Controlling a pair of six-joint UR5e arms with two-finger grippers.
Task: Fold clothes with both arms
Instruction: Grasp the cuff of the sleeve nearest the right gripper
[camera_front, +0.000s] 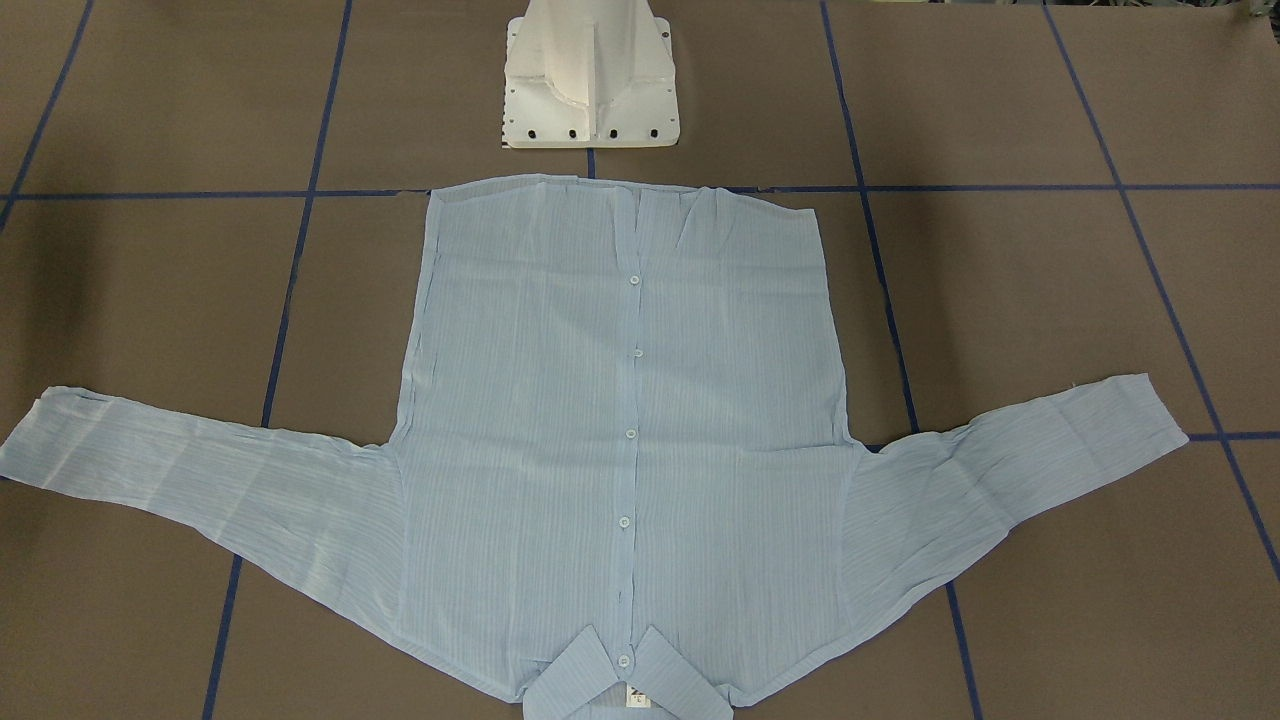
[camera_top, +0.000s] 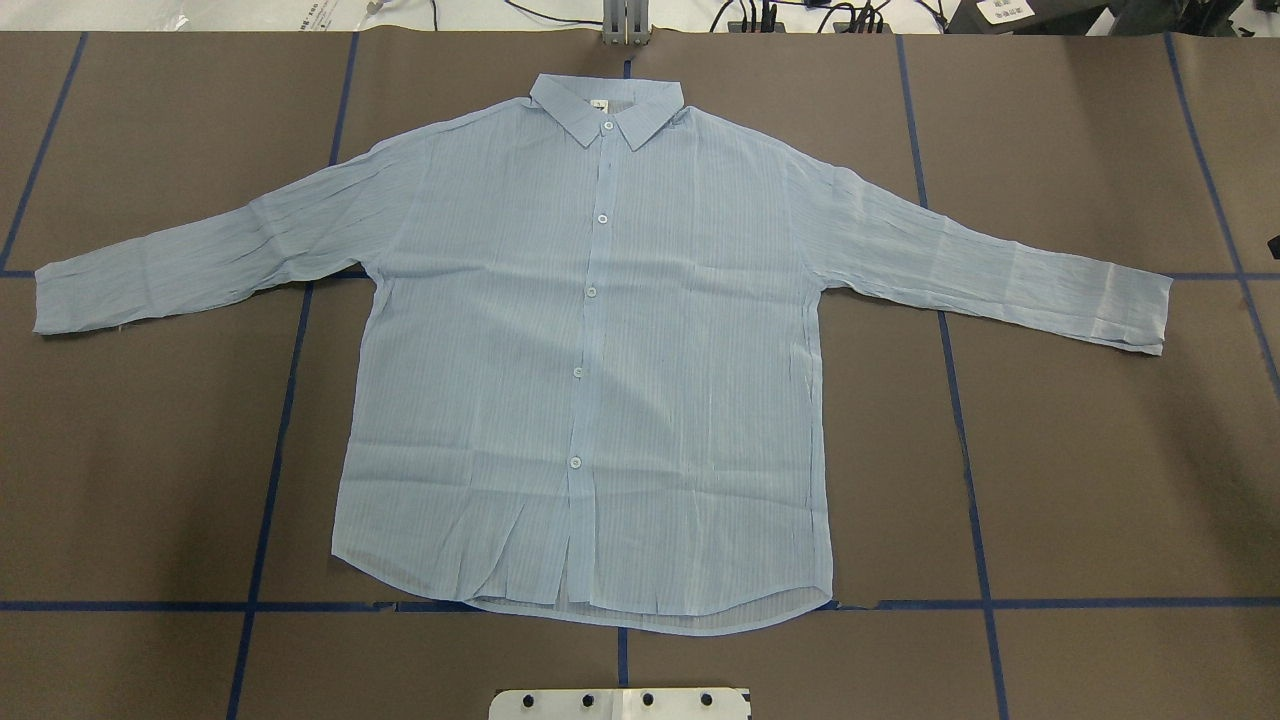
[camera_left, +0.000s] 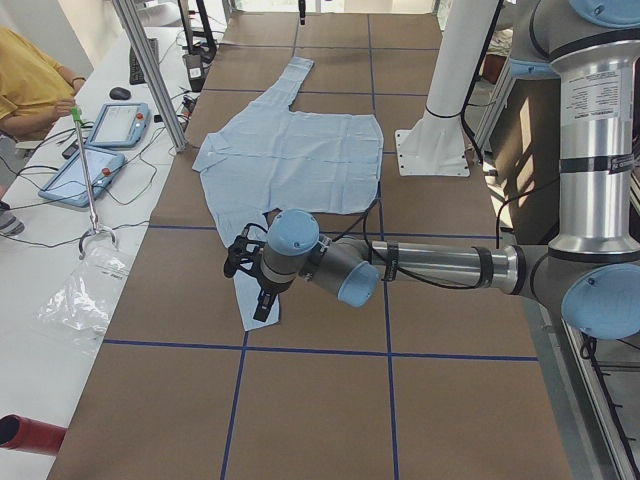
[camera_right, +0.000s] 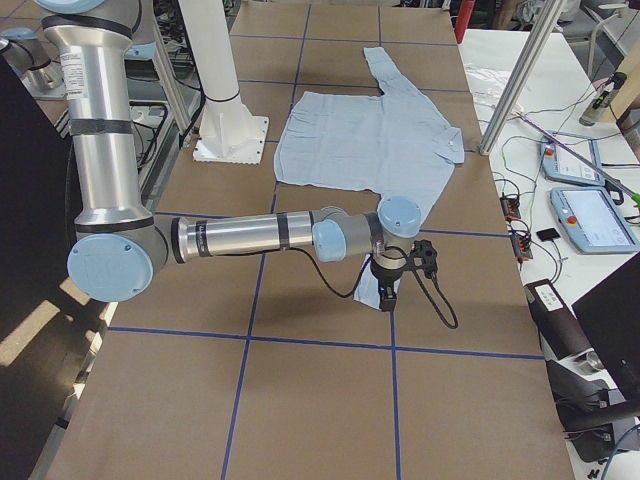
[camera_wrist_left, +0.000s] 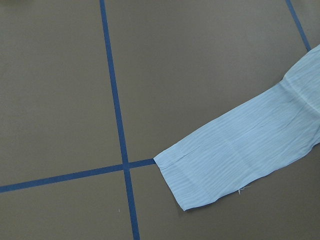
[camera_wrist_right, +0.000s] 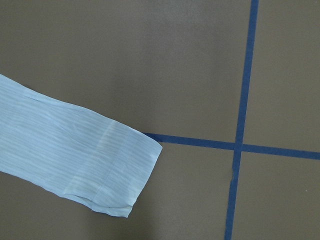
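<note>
Shirt (camera_top: 600, 350) lies flat, collar (camera_top: 560, 100) at 12 o'clock in the overhead view, neck label (camera_top: 602, 102) unreadable; left gripper (camera_left: 261, 312) and right gripper (camera_right: 388, 302) hang above cuffs (camera_wrist_left: 195, 175), fingers fully open.

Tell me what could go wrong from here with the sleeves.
1. The shirt is thin and lies flat, so the left gripper near the left cuff may slip off it or scrape the table.
2. If the right gripper lifts the right cuff out of step, the shirt could drag and skew.
3. Hem creases may get folded in.
</note>
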